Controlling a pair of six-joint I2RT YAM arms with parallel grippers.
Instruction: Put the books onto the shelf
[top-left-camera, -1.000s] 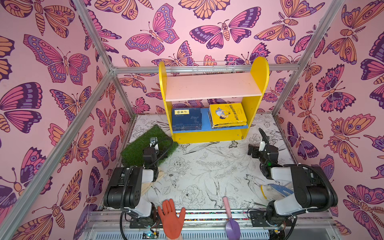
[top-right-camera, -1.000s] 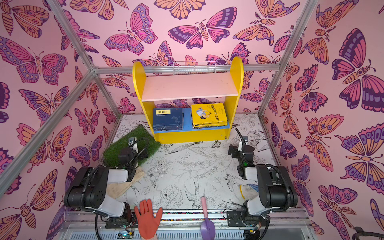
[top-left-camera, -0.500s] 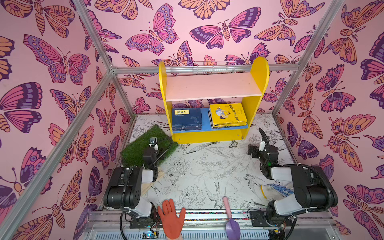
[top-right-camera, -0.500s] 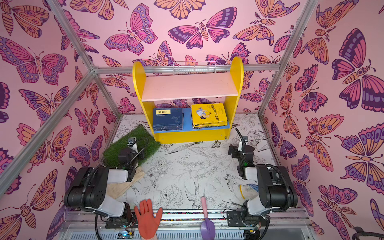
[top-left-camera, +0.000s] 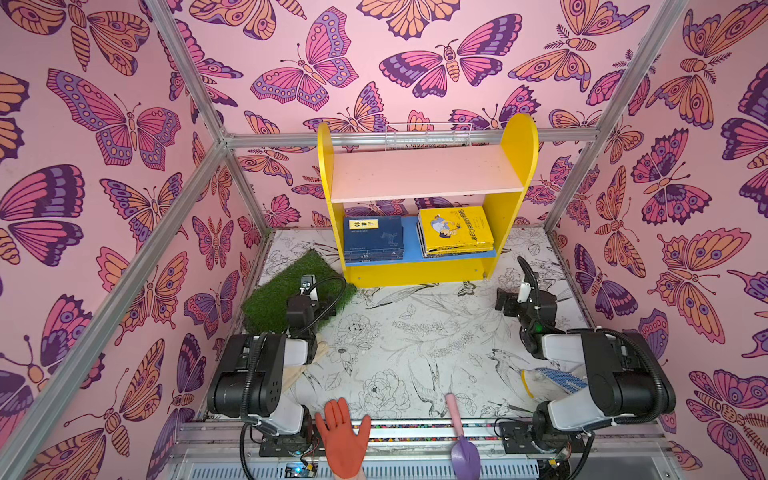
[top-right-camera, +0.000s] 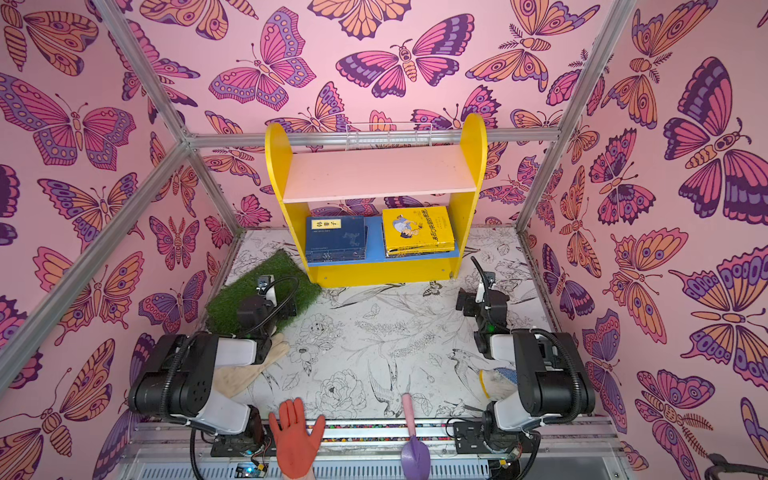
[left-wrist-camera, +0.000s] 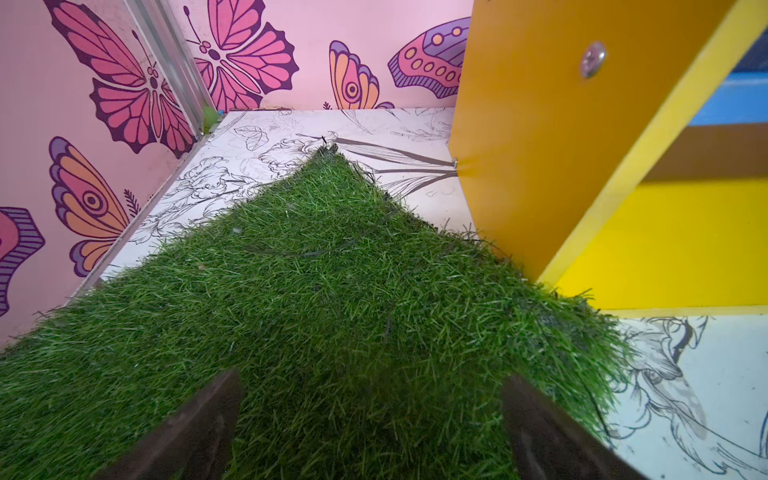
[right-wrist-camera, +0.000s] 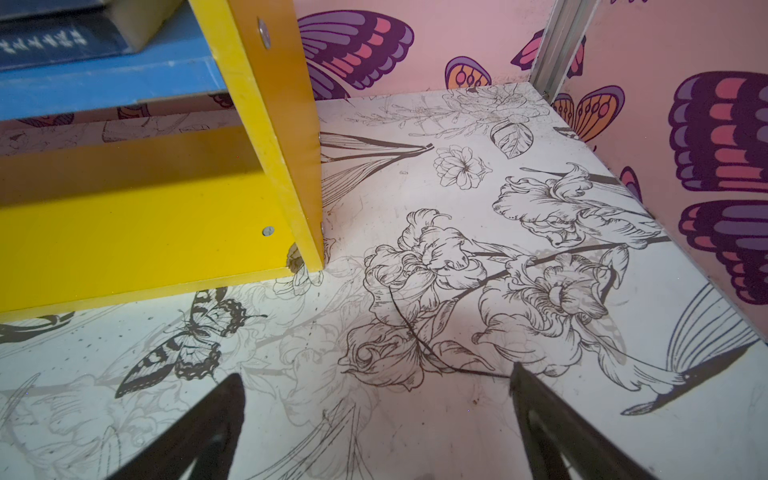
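The shelf (top-left-camera: 513, 166) (top-right-camera: 465, 166) stands at the back with yellow side panels, a bare pink upper board and a blue lower board. In both top views the books lie flat on the lower board in two stacks: a navy stack (top-left-camera: 372, 239) (top-right-camera: 334, 239) on the left, a yellow-topped stack (top-left-camera: 455, 228) (top-right-camera: 417, 228) on the right. My left gripper (top-left-camera: 309, 297) (left-wrist-camera: 372, 378) hovers open over a green turf mat (left-wrist-camera: 332, 291), holding nothing. Near the shelf's right foot (right-wrist-camera: 307, 232) my right gripper (top-left-camera: 505, 301) (right-wrist-camera: 376, 376) is open and empty over the floor.
The turf mat (top-left-camera: 286, 291) lies left of the shelf. A beige glove (top-left-camera: 299, 370), an orange glove (top-left-camera: 343, 436), a pink-handled purple trowel (top-left-camera: 463, 449) and a blue-white glove (top-left-camera: 552, 378) lie near the front edge. A white wire rack (top-left-camera: 428, 135) hangs behind the shelf.
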